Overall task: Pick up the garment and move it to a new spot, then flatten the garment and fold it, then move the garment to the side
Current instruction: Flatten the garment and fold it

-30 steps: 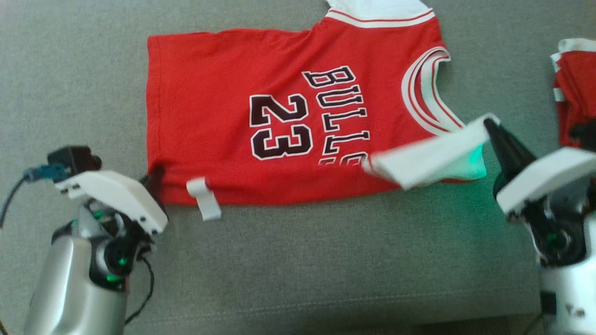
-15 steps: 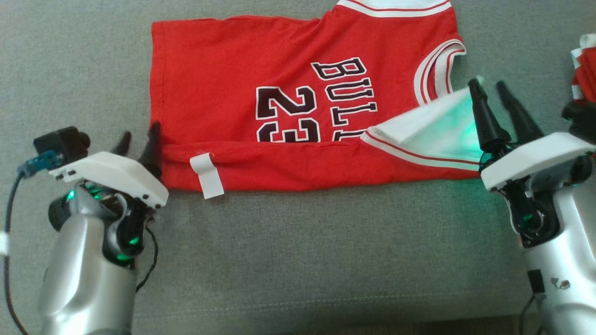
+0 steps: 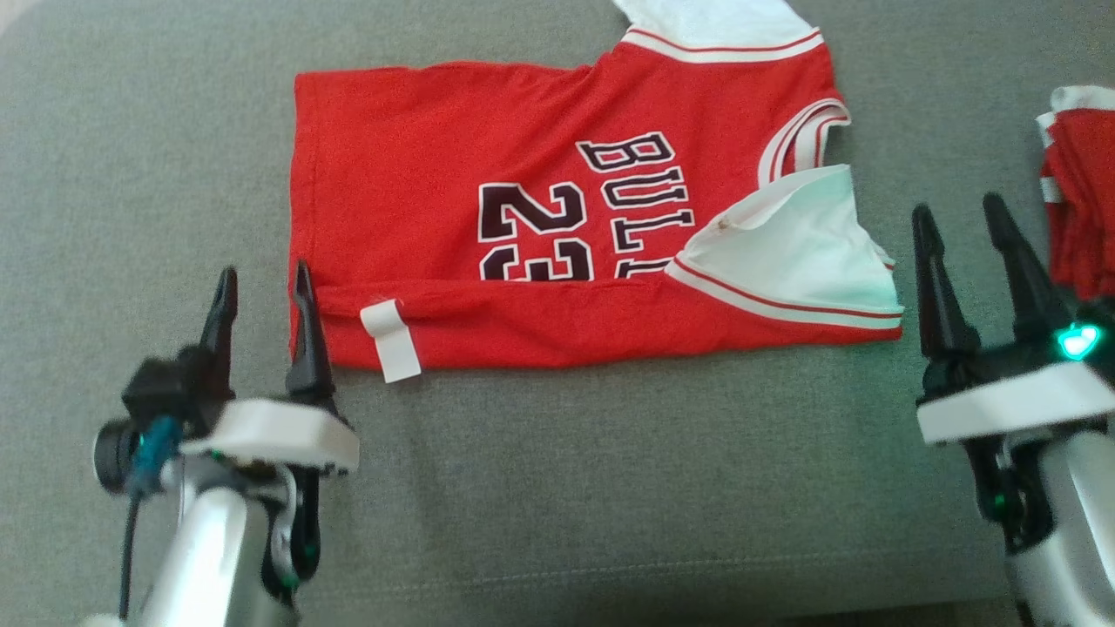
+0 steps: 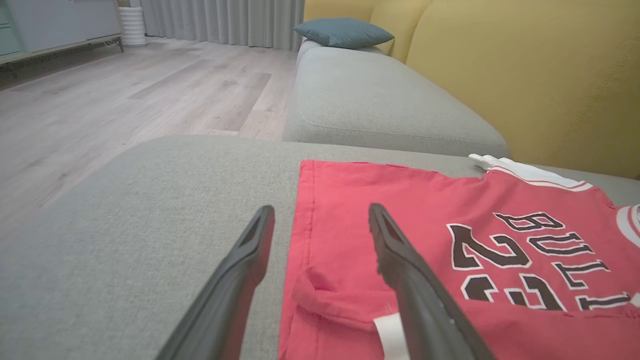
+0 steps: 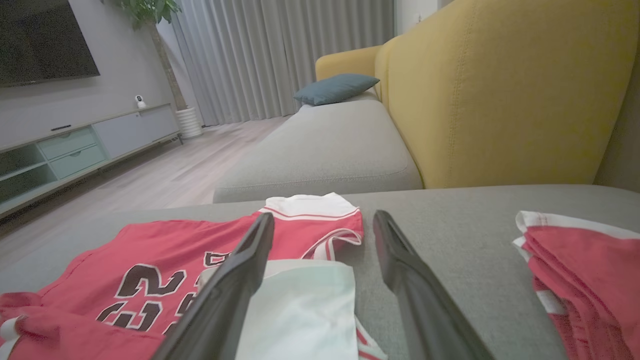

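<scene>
Even soft indoor light, faint shadows; head view slightly blurred; wrist views wide-angle, near fingers soft.

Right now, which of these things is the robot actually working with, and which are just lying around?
In the job: red jersey, partly folded; left fingers and right fingers, both open; grey sofa seat beneath.
Lying about: folded red clothes at the right; blue cushion; yellow sofa back; low cabinet.
</scene>
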